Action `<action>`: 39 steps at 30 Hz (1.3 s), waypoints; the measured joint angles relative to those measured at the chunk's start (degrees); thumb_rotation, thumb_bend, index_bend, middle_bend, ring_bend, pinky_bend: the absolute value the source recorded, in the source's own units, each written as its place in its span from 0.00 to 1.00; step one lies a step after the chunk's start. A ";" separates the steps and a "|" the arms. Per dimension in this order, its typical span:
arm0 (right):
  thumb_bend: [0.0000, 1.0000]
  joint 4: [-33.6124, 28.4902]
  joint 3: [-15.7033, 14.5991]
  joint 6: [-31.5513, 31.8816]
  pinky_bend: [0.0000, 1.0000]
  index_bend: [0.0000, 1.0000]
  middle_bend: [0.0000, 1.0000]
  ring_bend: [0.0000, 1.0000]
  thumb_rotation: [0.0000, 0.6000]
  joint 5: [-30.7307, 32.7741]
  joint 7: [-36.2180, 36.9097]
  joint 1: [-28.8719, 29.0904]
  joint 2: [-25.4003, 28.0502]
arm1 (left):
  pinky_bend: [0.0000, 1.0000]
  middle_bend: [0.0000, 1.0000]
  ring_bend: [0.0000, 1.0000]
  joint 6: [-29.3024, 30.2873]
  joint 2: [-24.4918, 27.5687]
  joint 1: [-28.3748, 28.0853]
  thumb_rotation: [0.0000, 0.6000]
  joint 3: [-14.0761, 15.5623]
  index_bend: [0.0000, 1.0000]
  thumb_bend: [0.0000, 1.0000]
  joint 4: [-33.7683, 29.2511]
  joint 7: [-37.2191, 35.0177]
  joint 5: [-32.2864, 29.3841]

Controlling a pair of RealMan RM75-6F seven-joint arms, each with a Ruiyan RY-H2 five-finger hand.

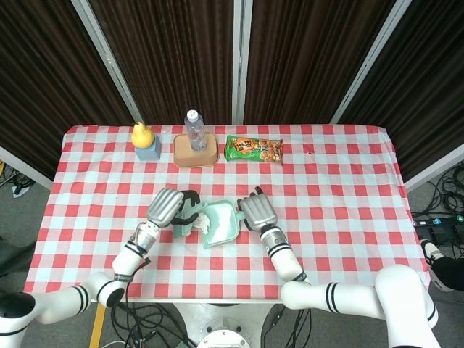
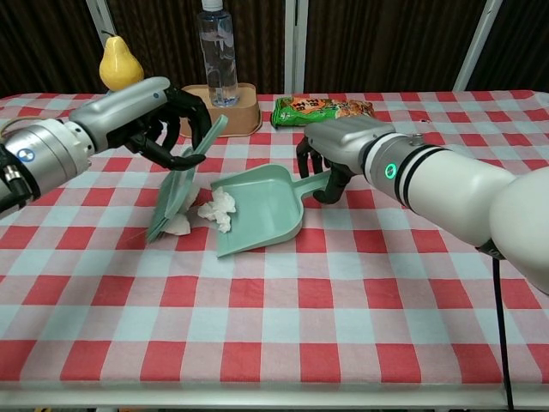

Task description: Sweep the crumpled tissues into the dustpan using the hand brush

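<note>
L hand (image 2: 167,120) grips the brush (image 2: 176,184) by its handle, bristles down on the cloth w/ two tissues (image 2: 178,225) just beside them, another tissue (image 2: 217,209) at the dustpan (image 2: 262,206) mouth; R hand (image 2: 334,154) wraps the pan's handle, lip low toward the brush. To finish well, judged from here: keep bristles flat on the table (image 2: 360,292), push in one short stroke straight at the pan mouth, pan lip pressed to the cloth so nothing slides under. Pan & brush are smooth mint-green plastic, pan a shallow scoop; tissues are soft, light white wads; cloth is red-and-white check.
</note>
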 measured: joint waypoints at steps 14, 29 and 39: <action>0.43 2.65 0.76 -0.80 0.14 0.62 0.53 0.30 1.00 0.56 2.85 -0.19 -2.58 | 0.88 0.54 0.67 -1.91 -3.25 -3.36 1.00 -1.78 0.49 0.43 0.41 -2.11 0.30; 0.43 3.98 1.19 -2.22 0.14 0.62 0.53 0.30 1.00 -0.92 7.95 -1.91 -3.34 | 0.88 0.54 0.67 -2.12 -3.77 -4.76 1.00 -3.92 0.49 0.43 -1.41 -3.99 -1.10; 0.41 3.90 0.80 -2.23 0.14 0.58 0.49 0.28 1.00 -2.19 8.87 -2.71 -3.25 | 0.88 0.54 0.67 1.86 1.55 -2.04 1.00 -2.13 0.49 0.43 -5.59 -2.44 0.83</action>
